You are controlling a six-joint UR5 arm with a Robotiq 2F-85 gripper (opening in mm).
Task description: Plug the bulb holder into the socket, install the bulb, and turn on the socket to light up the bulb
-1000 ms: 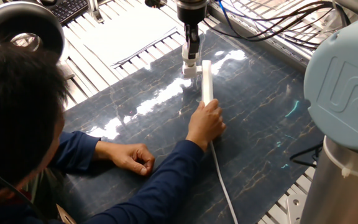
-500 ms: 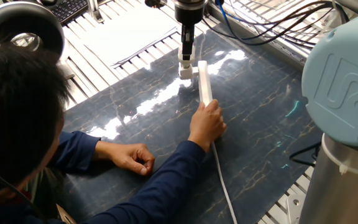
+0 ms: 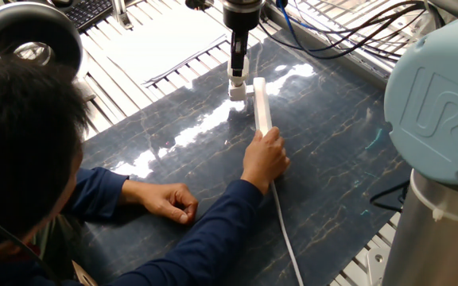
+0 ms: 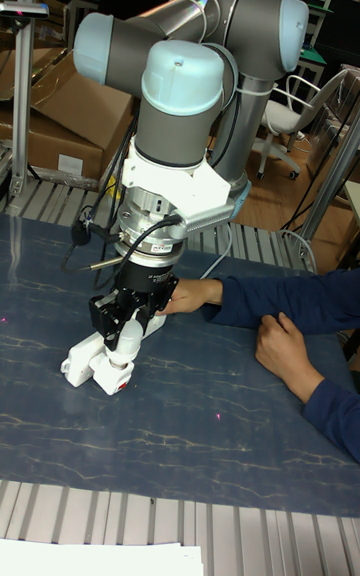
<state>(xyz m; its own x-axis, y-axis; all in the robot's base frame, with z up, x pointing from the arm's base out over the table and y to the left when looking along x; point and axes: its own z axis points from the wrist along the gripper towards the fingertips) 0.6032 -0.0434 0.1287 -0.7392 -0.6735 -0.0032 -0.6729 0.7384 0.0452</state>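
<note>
Directly beneath the tool [image 4: 128, 328], the bulb [image 4: 127, 336] stands pinched over the bulb holder [image 4: 113, 369], seated at the far end of the socket [image 3: 261, 105].

Overhead, the strip's long axis runs toward a steadying hand [image 3: 265, 157]; both views show the bulb upright.
</note>
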